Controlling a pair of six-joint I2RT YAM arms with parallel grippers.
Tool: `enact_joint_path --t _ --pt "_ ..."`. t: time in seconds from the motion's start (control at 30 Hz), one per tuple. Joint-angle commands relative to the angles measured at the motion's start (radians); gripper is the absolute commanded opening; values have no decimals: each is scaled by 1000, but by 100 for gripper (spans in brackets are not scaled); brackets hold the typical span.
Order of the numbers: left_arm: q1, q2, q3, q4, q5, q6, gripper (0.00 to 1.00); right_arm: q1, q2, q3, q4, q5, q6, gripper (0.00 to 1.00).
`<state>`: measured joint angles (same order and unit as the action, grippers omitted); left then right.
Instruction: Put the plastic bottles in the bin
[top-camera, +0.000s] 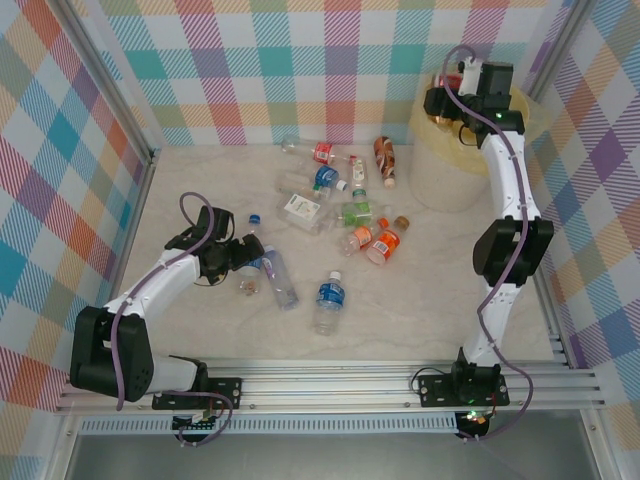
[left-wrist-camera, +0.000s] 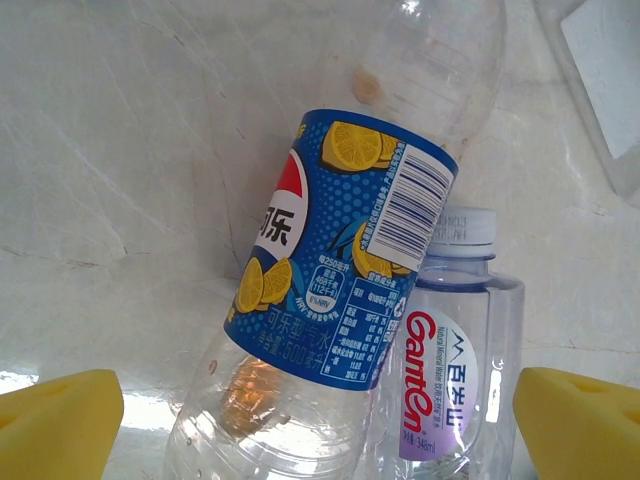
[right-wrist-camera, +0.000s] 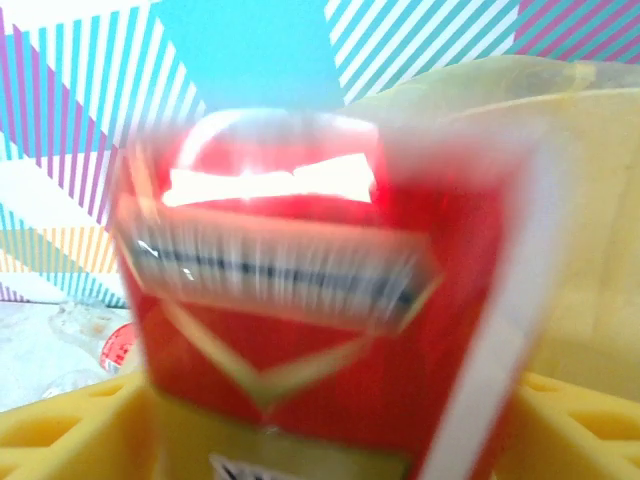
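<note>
Straddling the seemingly light, crushable blue-labelled bottle (left-wrist-camera: 340, 250), the spread left gripper (left-wrist-camera: 320, 425) should pinch its label band (right gripper (right-wrist-camera: 320, 430) releases a red-labelled bottle (right-wrist-camera: 300, 300))

Your workspace: a pale marbled tabletop (top-camera: 420, 300) boxed in by pastel plaid.
Around that tabletop you have checked wall panels (top-camera: 300, 60) behind it and on both sides, aluminium posts (top-camera: 105, 78) rising at its back corners, and a ribbed aluminium rail (top-camera: 330, 385) along its near edge. The light is even, with soft glare patches on the tabletop.
</note>
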<state>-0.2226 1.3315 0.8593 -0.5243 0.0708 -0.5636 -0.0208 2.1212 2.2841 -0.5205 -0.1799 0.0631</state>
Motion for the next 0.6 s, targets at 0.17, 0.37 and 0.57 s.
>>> enact_joint_path --t 0.17,0.37,0.57 --pt "-20 10 -5 -6 20 30 100 -2 -35 43 -11 -40 8 92" --pt "-28 20 10 -48 -19 39 100 -2 -123 6 -16 -22 42 100" --pt "-68 50 27 -95 -75 54 97 -2 -326 -203 66 -5 152 100"
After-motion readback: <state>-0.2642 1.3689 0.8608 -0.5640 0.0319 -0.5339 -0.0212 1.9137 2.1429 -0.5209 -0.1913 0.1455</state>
